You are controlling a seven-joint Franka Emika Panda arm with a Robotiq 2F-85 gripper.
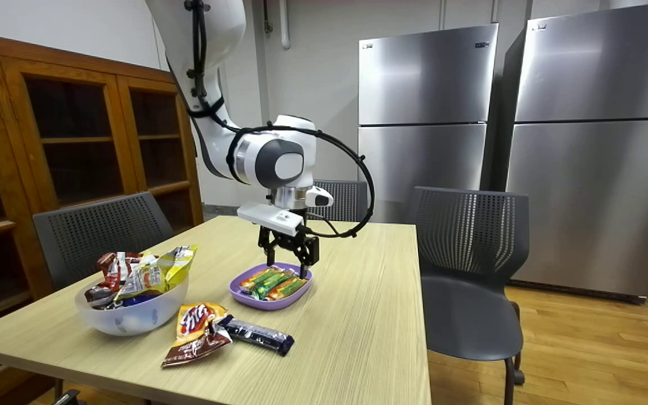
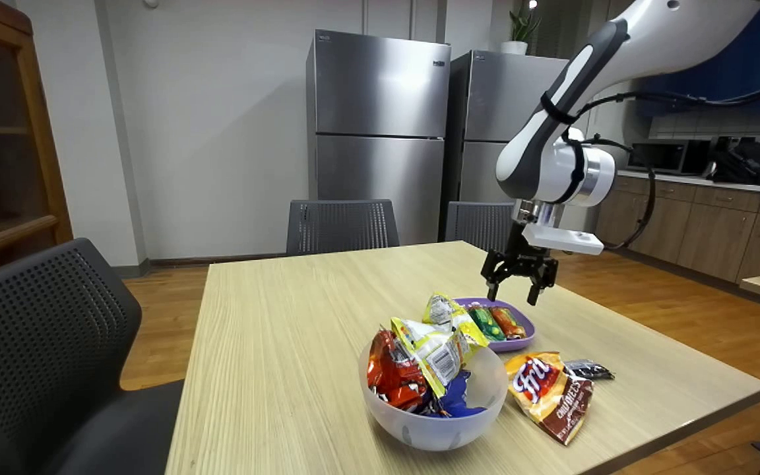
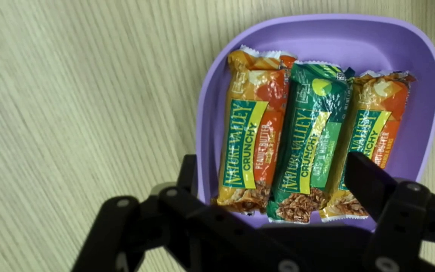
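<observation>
As the gripper (image 2: 512,297) is spread wide, grasping nothing, and three snack bars (image 3: 310,143) lie in the tray (image 3: 327,47) just beneath it, one should move it gently, keeping both fingertips (image 3: 188,168) clear of the rim (image 3: 334,17).

3 granola bars (image 3: 310,147), 1 tray (image 3: 334,45), 1 bowl (image 1: 138,315), 1 loose chip bag (image 2: 545,394), 1 loose dark-wrapped bar (image 1: 257,334), 1 table (image 1: 369,326), 2 fridges (image 1: 425,157).

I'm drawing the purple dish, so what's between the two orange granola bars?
A green granola bar lies between them in the purple dish, as the wrist view shows.
</observation>
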